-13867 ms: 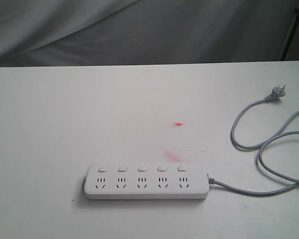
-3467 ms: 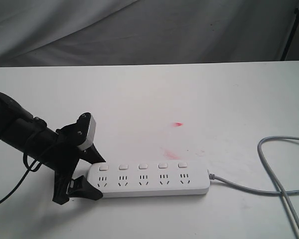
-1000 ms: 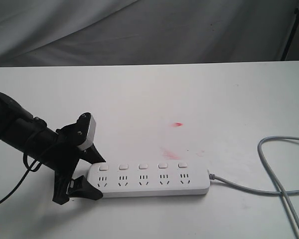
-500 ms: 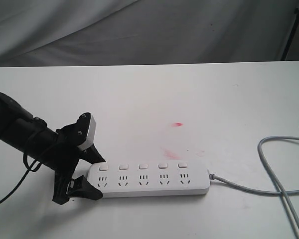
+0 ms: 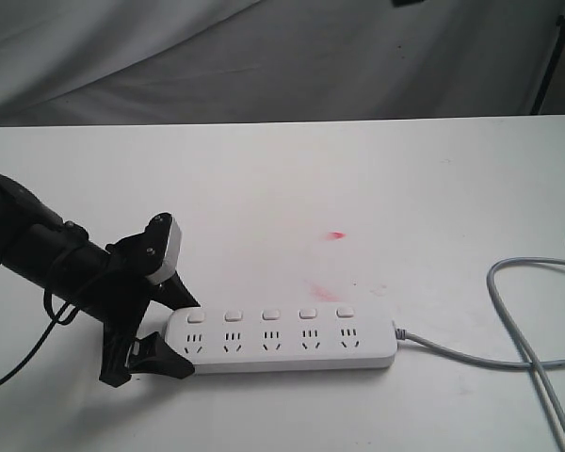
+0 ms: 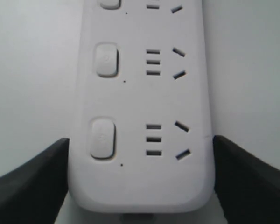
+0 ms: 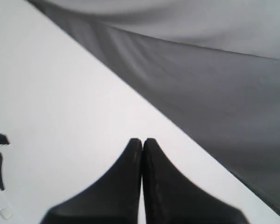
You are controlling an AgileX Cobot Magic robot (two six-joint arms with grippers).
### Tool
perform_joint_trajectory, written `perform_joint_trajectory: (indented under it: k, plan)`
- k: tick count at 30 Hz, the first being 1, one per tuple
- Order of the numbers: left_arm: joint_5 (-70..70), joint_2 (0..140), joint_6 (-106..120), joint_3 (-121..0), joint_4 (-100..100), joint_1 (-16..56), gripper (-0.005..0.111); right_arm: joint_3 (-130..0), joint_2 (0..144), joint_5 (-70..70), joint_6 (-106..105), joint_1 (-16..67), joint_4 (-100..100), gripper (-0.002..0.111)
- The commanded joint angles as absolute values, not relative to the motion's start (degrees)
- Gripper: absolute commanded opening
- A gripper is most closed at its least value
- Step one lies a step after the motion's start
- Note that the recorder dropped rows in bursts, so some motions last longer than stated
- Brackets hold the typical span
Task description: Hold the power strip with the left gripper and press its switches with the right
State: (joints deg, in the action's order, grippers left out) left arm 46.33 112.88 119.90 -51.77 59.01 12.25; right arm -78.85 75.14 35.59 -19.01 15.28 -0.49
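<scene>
power strip [image 5: 281, 341] lying flat on the white table [image 5: 264, 179], near its front edge, held at the end away from the cord [image 5: 508, 363] – the left gripper [image 5: 180, 333] straddles that end, its two black fingers [image 6: 32, 186] set against both long sides and apparently pinching the bar across its width. the right gripper [image 7: 143, 143] has its fingers pressed together into one point and hangs near the table's edge by the grey backdrop [image 7: 224, 84], well apart from the strip. likely hazards: with only one end clamped, a push on the switches [image 5: 269, 314] nearest the cord could swing or tip the free end – and the narrow tip could slide off a small button onto the sockets beside it. the strip is a long white bar with rounded ends, five square buttons in a row, a socket set beside each, and a grey cord looping off to the right
</scene>
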Motion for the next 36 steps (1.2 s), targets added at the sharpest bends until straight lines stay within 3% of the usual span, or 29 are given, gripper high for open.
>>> perform_joint_trajectory:
  k: [1, 21, 32, 33, 35, 36]
  plan:
    - [46.26, 112.78, 119.99, -51.48, 59.47, 12.61, 0.0, -80.44, 80.47, 38.01, -34.8, 15.41, 12.61, 0.0]
    - [46.26, 112.78, 119.99, -51.48, 59.47, 12.61, 0.0, -80.44, 93.52, 50.24, -74.65, 15.41, 37.46, 0.0]
    - [46.26, 112.78, 119.99, -51.48, 59.47, 12.61, 0.0, -80.44, 103.43, 47.43, -85.23, 15.41, 43.48, 0.001]
    - [46.26, 112.78, 119.99, -51.48, 59.47, 12.61, 0.0, -80.44, 104.05, 47.0, -85.23, 15.41, 44.13, 0.006]
    - [46.26, 112.78, 119.99, -51.48, 59.47, 12.61, 0.0, -80.44, 104.67, 46.74, -85.23, 15.41, 44.42, 0.03]
    - [46.26, 112.78, 119.99, -51.48, 59.47, 12.61, 0.0, -80.44, 104.73, 46.32, -84.56, 15.41, 44.86, 0.052]
